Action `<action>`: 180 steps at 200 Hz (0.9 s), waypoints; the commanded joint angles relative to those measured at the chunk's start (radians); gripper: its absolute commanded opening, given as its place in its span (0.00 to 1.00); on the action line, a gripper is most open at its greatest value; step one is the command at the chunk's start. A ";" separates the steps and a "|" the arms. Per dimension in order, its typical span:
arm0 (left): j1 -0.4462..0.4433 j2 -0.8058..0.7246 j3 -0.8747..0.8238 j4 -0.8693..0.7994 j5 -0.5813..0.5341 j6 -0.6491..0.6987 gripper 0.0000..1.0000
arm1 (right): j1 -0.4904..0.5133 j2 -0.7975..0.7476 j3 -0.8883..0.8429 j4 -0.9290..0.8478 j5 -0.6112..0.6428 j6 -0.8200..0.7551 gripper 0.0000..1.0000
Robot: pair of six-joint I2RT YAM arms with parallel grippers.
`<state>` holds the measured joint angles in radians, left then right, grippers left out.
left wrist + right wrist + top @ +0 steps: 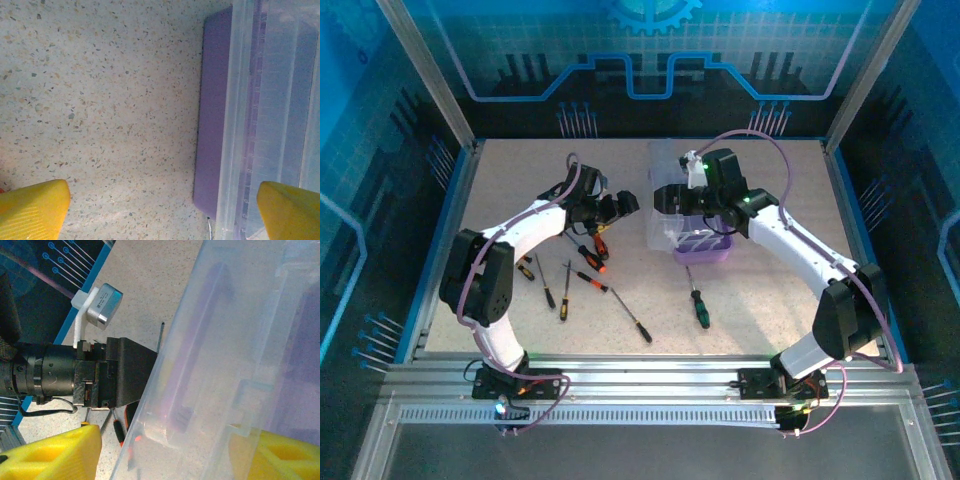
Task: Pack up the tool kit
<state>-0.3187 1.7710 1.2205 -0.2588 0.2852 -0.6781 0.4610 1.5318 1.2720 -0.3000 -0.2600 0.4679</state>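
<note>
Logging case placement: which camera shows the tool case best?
The top view: it takes in the whole case and its place on the table. The left wrist view gives its purple side and clear lid close up; the right wrist view, a stretch of that lid.

The case runs off the left wrist view's right edge; whether the right gripper presses its lid is unclear.
</note>
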 commanded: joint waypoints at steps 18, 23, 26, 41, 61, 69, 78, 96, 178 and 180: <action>0.006 -0.010 0.022 -0.052 0.018 0.027 0.96 | -0.040 -0.047 0.026 -0.033 0.008 -0.034 0.68; 0.006 -0.011 0.025 -0.053 0.022 0.029 0.96 | -0.046 -0.048 0.024 -0.029 -0.003 -0.032 0.68; 0.005 -0.011 0.028 -0.056 0.024 0.029 0.97 | -0.050 -0.048 0.024 -0.028 -0.010 -0.030 0.68; 0.003 -0.015 0.040 -0.066 0.028 0.031 0.97 | -0.058 -0.050 0.022 -0.029 -0.021 -0.030 0.69; -0.003 -0.016 0.052 -0.068 0.032 0.031 0.97 | -0.066 -0.054 0.019 -0.022 -0.033 -0.028 0.69; -0.006 -0.013 0.059 -0.074 0.032 0.031 0.97 | -0.071 -0.057 0.017 -0.020 -0.041 -0.027 0.69; -0.008 -0.012 0.068 -0.080 0.030 0.031 0.97 | -0.077 -0.064 0.012 -0.016 -0.042 -0.024 0.70; -0.011 -0.016 0.074 -0.097 0.000 0.029 0.97 | -0.096 -0.085 0.001 -0.015 -0.024 -0.022 0.70; -0.009 0.024 0.076 -0.149 -0.066 0.031 0.96 | -0.160 -0.045 -0.021 -0.070 0.097 -0.021 0.54; -0.010 0.024 0.075 -0.149 -0.066 0.032 0.96 | -0.156 -0.042 -0.019 -0.070 0.097 -0.023 0.54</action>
<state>-0.3256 1.7729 1.2839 -0.3813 0.2333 -0.6708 0.2722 1.4513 1.2572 -0.3367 -0.1852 0.4519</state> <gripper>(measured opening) 0.961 0.541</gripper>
